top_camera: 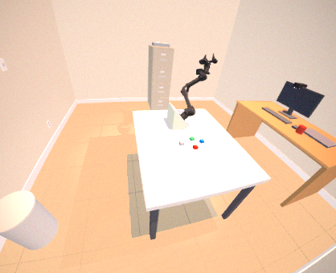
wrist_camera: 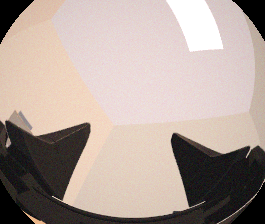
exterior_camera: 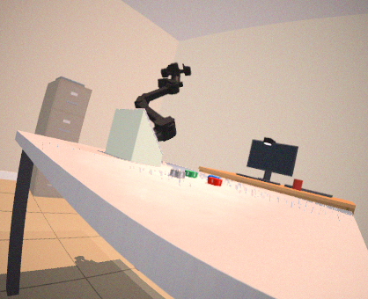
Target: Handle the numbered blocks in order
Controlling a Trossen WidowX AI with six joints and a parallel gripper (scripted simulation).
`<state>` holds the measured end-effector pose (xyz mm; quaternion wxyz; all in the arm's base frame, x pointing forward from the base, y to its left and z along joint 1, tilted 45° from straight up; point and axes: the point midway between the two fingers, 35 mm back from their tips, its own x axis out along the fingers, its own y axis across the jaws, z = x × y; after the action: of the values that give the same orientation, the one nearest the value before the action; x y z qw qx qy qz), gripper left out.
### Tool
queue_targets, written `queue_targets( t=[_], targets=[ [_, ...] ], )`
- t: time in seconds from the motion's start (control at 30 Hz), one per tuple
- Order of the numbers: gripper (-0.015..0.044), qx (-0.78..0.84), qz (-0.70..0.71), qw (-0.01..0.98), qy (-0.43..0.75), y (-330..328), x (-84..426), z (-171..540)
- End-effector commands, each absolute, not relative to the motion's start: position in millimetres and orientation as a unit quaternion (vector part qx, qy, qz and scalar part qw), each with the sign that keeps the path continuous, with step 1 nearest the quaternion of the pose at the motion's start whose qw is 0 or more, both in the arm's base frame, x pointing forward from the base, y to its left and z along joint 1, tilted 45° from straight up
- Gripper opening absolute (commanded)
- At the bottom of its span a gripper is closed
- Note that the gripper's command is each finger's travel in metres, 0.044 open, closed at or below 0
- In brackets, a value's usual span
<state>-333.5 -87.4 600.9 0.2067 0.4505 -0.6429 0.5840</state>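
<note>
Fingers (top_camera: 210,59) (exterior_camera: 176,69) spread wide, raised far above the blocks on the worktop (top_camera: 203,169) (exterior_camera: 231,229); with digits unreadable to us, we might grip out of order.

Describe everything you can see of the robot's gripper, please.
The gripper is dark, nearly black, with a hard, matte look. It has two facing fingers, each broad at the base and tapering to a point, with a second point on its outer side. They stand wide apart, with nothing between them. It sits at the arm's far end, raised high above the white table, pointing upward and touching none of the blocks.
</note>
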Motion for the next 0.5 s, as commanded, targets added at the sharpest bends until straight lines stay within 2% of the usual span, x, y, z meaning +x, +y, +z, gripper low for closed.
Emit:
queue_targets(
  t=[0.0,0.07,0.13,0.27,0.47],
  targets=[
    [0.04,0.451,0.581,0.212,-0.643,-86.1,-330.9,602.9],
    [0.04,0.456,0.559,0.254,-0.645,-76.3,-309.5,617.7],
    [0.04,0.46,0.514,0.332,-0.643,-59.0,-266.1,642.6],
    [0.04,0.46,0.473,0.4,-0.636,-45.5,-225.2,660.5],
    [0.04,0.444,0.38,0.542,-0.604,-22.1,-128.4,686.0]
  ],
)
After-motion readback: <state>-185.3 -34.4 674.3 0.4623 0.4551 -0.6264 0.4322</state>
